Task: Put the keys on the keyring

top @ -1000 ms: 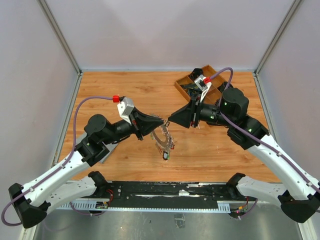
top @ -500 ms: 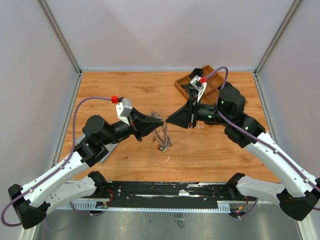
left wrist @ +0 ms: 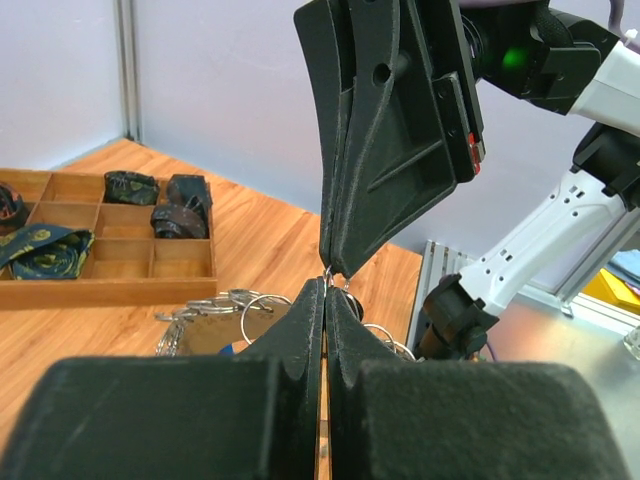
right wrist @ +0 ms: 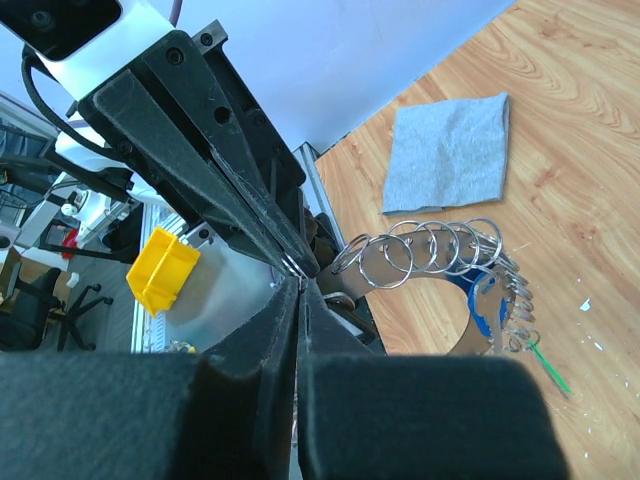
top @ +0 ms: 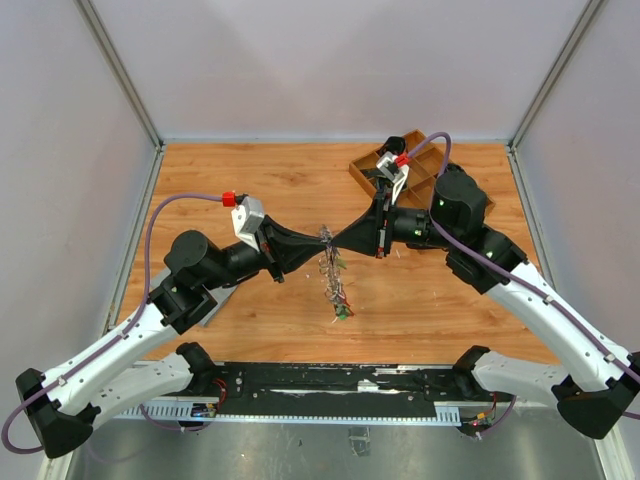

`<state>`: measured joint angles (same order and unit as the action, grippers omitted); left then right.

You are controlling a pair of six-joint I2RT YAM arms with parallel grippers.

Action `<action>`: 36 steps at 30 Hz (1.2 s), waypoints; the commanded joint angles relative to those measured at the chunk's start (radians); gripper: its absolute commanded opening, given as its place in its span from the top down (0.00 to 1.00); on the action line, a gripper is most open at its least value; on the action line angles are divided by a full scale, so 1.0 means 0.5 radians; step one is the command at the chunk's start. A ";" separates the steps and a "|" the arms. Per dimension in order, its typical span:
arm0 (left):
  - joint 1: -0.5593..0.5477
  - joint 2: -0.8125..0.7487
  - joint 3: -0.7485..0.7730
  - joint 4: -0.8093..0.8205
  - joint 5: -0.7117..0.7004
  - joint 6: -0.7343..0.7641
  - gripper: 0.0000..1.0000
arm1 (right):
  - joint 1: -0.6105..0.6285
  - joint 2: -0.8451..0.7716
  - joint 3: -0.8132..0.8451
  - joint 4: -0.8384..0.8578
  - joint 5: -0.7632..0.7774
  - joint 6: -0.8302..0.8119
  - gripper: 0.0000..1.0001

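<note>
Both tools are pinched shut and meet tip to tip above the middle of the table [top: 250, 180]. My left gripper [top: 318, 243] comes in from the left with its jaws pressed flat together on a thin loop of wire from the keyring [top: 331, 272]. My right gripper [top: 339, 240] comes in from the right, also fully closed, with its point against that same loop. I cannot tell whether it has the wire or only touches it.

The two black finger wedges hide the pinch point from overhead. In each wrist view the other arm's fingers fill the space just past my own.

The keyring hangs below the tips. From above I see it nearly edge-on, its long axis running from the tips toward the near edge of the table, leaning a little right. The right wrist view shows a row of small split rings [right wrist: 430, 250] fanned along its arc. The keys [right wrist: 510, 300] are bunched lower down, beside a blue tag [right wrist: 482, 300], and a green tag [top: 343, 313] is at the bottom end. I cannot say whether that end rests on the wood.

A grey cloth [right wrist: 448, 152] lies flat near the left arm. The wooden tray [left wrist: 100, 292] sits at the far right corner with dark items [left wrist: 180, 205] in some compartments. Pale walls [top: 330, 60] enclose the wood-grain top, and a yellow bin [right wrist: 165, 270] stands off the table.
</note>
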<state>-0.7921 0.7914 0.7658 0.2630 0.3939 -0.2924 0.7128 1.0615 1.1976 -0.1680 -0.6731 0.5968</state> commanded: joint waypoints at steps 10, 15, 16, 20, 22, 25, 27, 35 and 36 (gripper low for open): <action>0.013 -0.065 0.024 0.129 -0.018 0.038 1.00 | -0.014 -0.046 -0.038 -0.033 0.053 -0.021 0.99; 0.013 -0.064 0.027 0.135 -0.009 0.042 1.00 | -0.014 -0.037 -0.083 -0.065 0.040 -0.015 0.99; 0.013 -0.062 0.027 0.139 -0.008 0.039 1.00 | -0.012 -0.033 -0.093 -0.066 0.036 -0.015 1.00; 0.013 -0.053 0.024 0.155 0.009 0.033 0.99 | -0.013 -0.022 -0.119 -0.064 0.036 -0.012 0.99; 0.013 -0.046 0.027 0.160 0.019 0.026 1.00 | -0.012 -0.017 -0.124 -0.061 0.032 -0.012 0.99; 0.013 -0.040 0.026 0.170 0.030 0.022 0.99 | -0.012 0.000 -0.126 -0.039 0.012 0.001 0.98; 0.013 -0.034 0.027 0.174 0.033 0.021 1.00 | -0.012 0.010 -0.135 0.000 -0.013 0.021 0.96; 0.013 -0.031 0.024 0.194 0.041 0.009 0.99 | -0.014 -0.135 -0.159 0.122 0.094 -0.166 0.87; 0.013 -0.032 0.026 0.193 0.043 0.009 1.00 | -0.014 -0.177 -0.177 0.143 0.127 -0.208 0.85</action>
<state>-0.7921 0.7849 0.7658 0.2649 0.4015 -0.2825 0.7128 1.0485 1.1294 -0.1734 -0.6594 0.5758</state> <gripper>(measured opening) 0.011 0.121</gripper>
